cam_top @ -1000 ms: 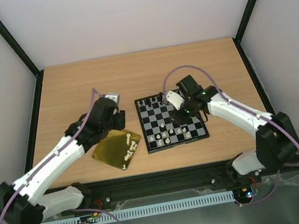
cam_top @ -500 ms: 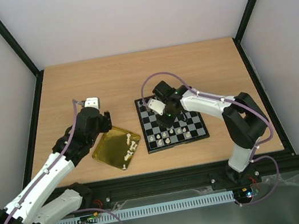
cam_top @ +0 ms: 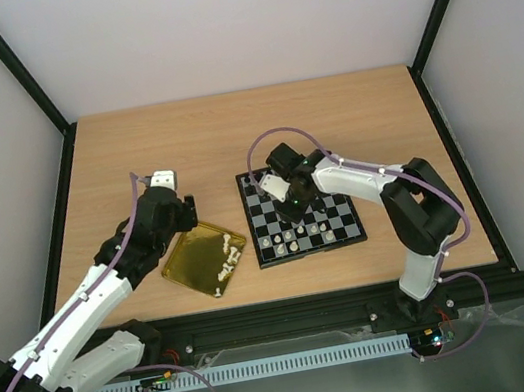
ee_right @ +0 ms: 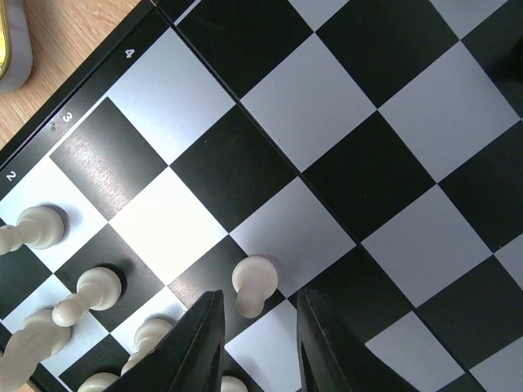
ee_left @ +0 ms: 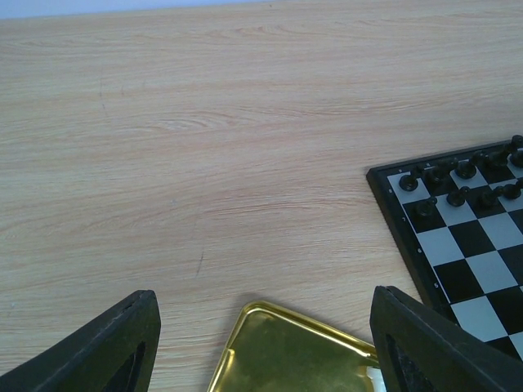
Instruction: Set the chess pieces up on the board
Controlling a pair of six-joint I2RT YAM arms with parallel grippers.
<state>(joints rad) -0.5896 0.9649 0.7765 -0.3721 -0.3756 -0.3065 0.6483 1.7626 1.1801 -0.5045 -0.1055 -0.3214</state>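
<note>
The board (cam_top: 346, 212) lies right of centre, with several white chess pieces (cam_top: 290, 240) on its near rows. More white pieces (cam_top: 224, 258) lie in the gold tray (cam_top: 187, 260). My right gripper (cam_top: 291, 213) hangs low over the board (ee_right: 359, 171). Its fingers stand narrowly apart on either side of one white pawn (ee_right: 255, 282), with a gap showing on both sides. Other white pawns (ee_right: 90, 290) stand to its left. My left gripper (ee_left: 263, 298) is open and empty above the tray's far corner (ee_left: 286, 351).
Black chessmen (ee_left: 462, 171) fill the board's far rows (cam_top: 264, 177). The tray sits just left of the board, near the table's front edge. Black frame posts rise at the table's back corners.
My right gripper has moved left across the board, come down over the white pawn and narrowed its jaws. My left gripper has moved a little to the left.
</note>
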